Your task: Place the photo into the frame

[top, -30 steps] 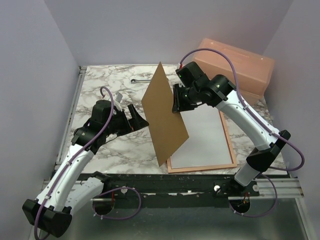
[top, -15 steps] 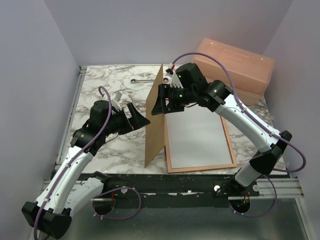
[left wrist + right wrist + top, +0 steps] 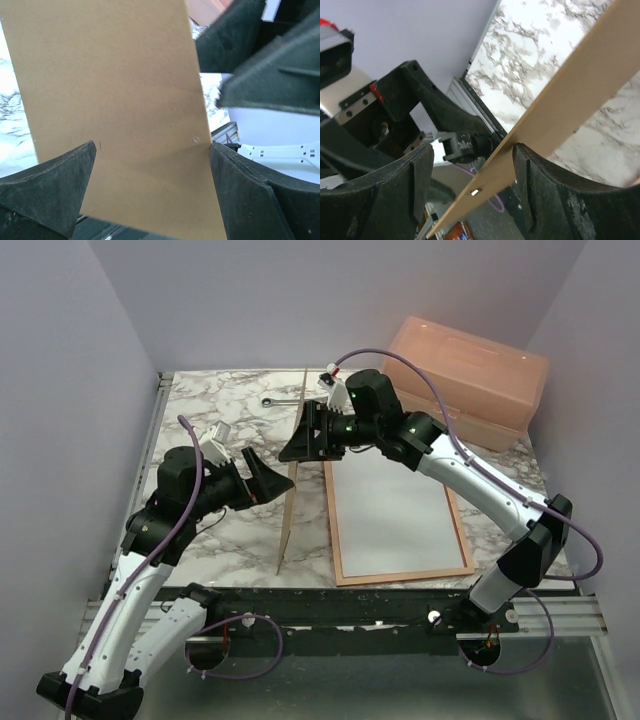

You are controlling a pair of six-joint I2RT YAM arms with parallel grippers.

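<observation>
At mid-bench (image 3: pixel 225 535) the backing board (image 3: pixel 284 530) stands on edge between the spread left claw (image 3: pixel 268 472) and spread right claw (image 3: pixel 296 440), apparently clearing the frame (image 3: pixel 459 530) lying near the front edge, with what looks like the photo (image 3: pixel 390 510), white side up, inside.

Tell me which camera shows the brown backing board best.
Left wrist: the brown backing board fills the picture face-on. Top external shows it nearly edge-on, upright; right wrist shows only a slanting narrow strip.
</observation>
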